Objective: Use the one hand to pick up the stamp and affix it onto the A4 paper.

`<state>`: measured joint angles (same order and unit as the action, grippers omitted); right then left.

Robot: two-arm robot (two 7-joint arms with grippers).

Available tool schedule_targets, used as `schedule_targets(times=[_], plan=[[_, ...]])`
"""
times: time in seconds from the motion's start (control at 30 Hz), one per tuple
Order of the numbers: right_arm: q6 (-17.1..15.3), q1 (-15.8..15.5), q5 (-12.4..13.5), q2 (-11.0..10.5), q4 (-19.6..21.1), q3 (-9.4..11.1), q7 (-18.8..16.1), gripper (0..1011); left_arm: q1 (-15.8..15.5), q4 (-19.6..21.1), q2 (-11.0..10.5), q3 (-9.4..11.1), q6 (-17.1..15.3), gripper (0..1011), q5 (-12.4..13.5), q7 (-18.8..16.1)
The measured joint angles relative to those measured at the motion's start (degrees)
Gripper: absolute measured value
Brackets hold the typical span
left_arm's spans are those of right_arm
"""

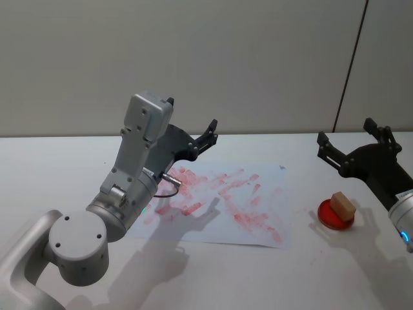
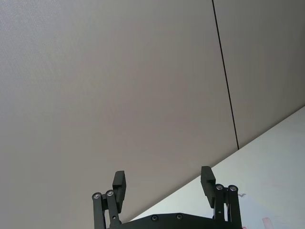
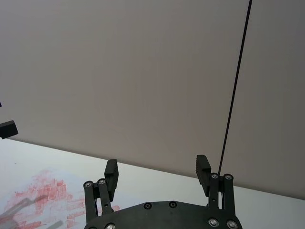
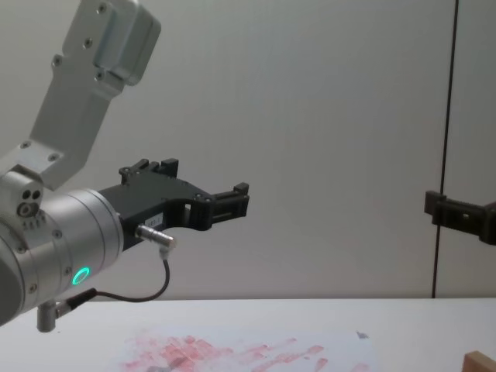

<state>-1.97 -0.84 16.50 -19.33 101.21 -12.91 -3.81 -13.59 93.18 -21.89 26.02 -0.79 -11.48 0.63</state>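
The black clawed right gripper is held aloft, spread wide and empty, the small light-brown wooden stamp below it; the left gripper likewise.

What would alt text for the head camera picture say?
A white paper smeared with red ink lies on a white table; right of it, a small wooden stamp rests on a round red pad. The left gripper is open above the paper's left side, the right gripper open near the pad.
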Motion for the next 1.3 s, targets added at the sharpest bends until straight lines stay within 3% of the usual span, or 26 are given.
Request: schedule_targets(times=[1.3], plan=[[-0.1,-0.3,-0.1,-0.3,0.1,0.1,-0.1,1001,0.0,0.0,0.0,0.0,0.0,1001,0.0,0.0]])
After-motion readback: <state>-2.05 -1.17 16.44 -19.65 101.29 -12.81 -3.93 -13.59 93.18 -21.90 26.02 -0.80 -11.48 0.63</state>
